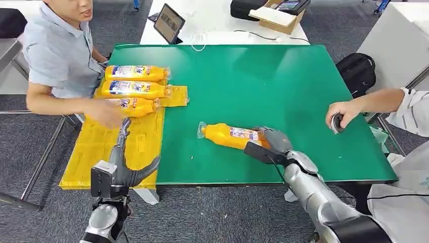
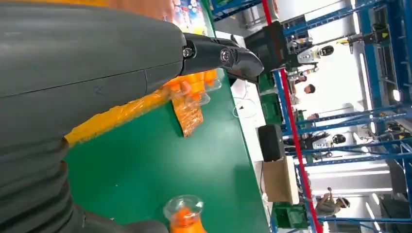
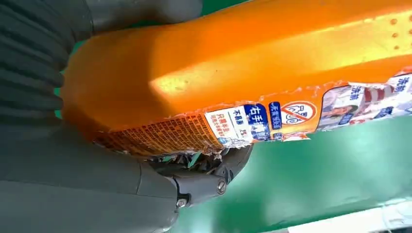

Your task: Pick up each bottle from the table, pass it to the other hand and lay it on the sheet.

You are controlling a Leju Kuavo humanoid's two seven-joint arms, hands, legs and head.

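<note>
We see right hand (image 1: 273, 140) gripping orange plastic bottle (image 1: 230, 135) lying on green table (image 1: 283, 86); left hand (image 1: 126, 164) spread, holding nothing, over yellow sheet (image 1: 96, 152).

Person in a grey shirt (image 1: 58, 55) seated at the far left corner of the green surface (image 1: 283, 91). Second person's hand (image 1: 343, 114) rests at its right edge. Tablet (image 1: 169, 23), cardboard box (image 1: 279, 17) on the white table (image 1: 212, 20) beyond; black backpack (image 1: 357, 71) on the floor.

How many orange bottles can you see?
4. Three lie on the yellow sheet: one, another, a third by a person's hand. The fourth bottle lies on the green table, in the right hand.
</note>
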